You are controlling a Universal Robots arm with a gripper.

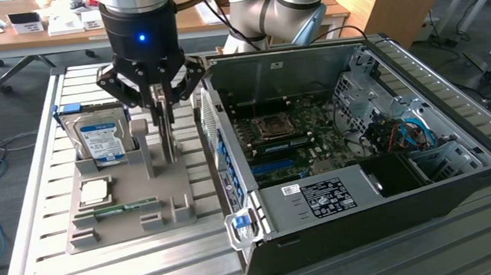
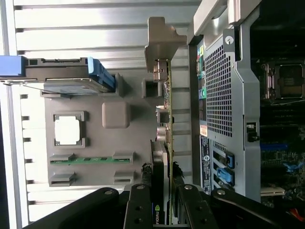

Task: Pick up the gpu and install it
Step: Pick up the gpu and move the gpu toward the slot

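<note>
The gpu (image 2: 167,119) hangs on edge above the grey holder tray (image 1: 131,231), next to the computer case. In the wrist view I look along its thin green edge, with the silver end bracket (image 2: 162,40) at the far end and the black cooler (image 2: 156,205) near the fingers. My gripper (image 1: 164,120) hangs straight above it, and the two black fingers (image 2: 139,205) press on either side of the card. The gripper (image 2: 164,188) is shut on the gpu, which is lifted out of its slot in the tray.
The tray holds a hard drive with a blue label (image 1: 100,141), a square processor (image 1: 95,190) and a narrow green memory stick (image 1: 117,209). The open computer case (image 1: 452,163) lies at the exterior view's right, showing its motherboard (image 1: 293,138) and power supply (image 1: 317,197).
</note>
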